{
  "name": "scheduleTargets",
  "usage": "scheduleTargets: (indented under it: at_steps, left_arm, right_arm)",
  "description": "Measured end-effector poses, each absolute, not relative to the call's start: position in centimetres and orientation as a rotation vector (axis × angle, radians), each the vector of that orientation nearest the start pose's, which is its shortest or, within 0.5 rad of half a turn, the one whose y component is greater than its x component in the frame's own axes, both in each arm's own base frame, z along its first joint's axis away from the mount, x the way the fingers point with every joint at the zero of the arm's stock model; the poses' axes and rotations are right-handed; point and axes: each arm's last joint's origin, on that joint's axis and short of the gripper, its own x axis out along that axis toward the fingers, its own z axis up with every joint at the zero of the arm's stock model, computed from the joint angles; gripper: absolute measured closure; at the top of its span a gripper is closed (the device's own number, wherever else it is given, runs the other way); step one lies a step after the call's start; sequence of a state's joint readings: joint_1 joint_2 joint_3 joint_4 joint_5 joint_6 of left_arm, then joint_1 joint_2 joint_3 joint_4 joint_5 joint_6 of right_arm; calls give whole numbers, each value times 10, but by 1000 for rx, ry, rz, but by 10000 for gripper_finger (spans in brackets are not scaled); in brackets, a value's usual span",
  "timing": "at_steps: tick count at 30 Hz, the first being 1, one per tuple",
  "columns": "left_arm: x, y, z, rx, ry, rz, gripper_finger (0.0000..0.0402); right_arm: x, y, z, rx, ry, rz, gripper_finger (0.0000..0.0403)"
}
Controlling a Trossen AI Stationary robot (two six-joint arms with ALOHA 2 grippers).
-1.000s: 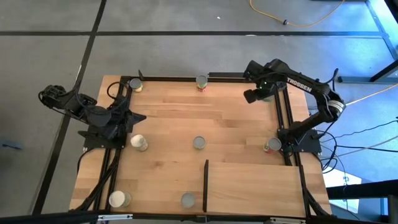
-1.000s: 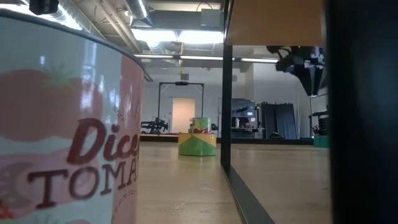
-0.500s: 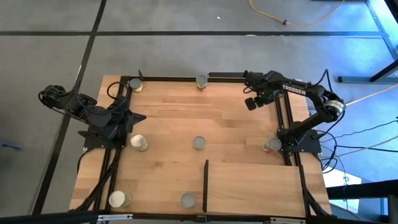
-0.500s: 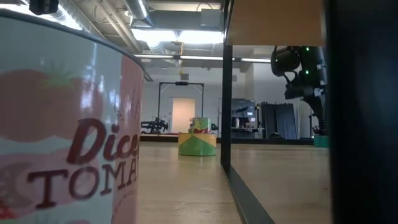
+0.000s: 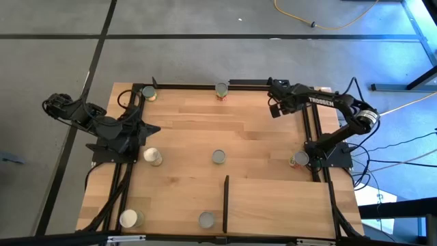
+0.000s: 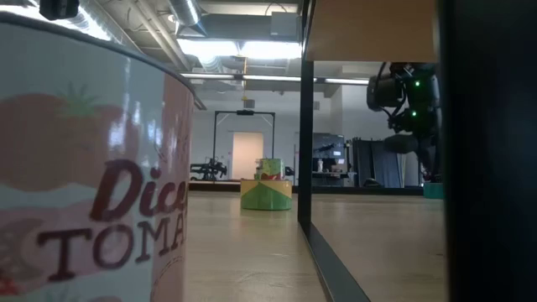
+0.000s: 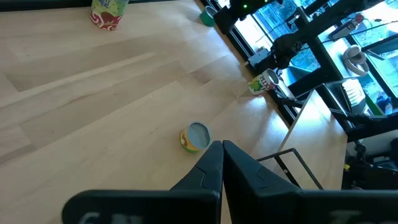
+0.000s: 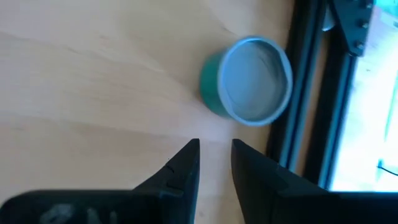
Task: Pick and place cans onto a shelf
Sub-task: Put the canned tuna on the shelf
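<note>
high: overhead, whole table [image 5: 184, 130]; low: tabletop level; wrists: close, angled down

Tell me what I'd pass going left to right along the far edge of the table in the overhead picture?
Can at the far-left corner → can near the middle of the edge → right gripper, hovering by the far-right corner.

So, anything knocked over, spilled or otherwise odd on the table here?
Nothing stands out. The cans stand upright and scattered, like the centre can. The shelf lies bare. The right gripper hangs over a green can by the table's edge; the left gripper waits, shut.
</note>
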State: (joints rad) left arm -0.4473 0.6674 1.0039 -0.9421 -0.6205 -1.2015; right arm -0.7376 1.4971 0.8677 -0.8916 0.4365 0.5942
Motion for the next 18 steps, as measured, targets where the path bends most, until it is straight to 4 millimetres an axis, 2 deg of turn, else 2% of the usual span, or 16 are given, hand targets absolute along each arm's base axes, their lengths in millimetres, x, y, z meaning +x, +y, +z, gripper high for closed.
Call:
scheduleTargets:
  at_steps: [5, 10, 18]
  left_arm:
    - [97, -28, 352, -863, 345, 446, 401]
    - [97, -28, 352, -863, 345, 446, 401]
    - [97, -28, 353, -865, 339, 446, 401]
  right_arm:
    - [167, -170, 168, 624, 1239, -1386, 309]
    - [160, -170, 162, 559, 1248, -1458, 309]
    - [154, -174, 155, 584, 1219, -1478, 309]
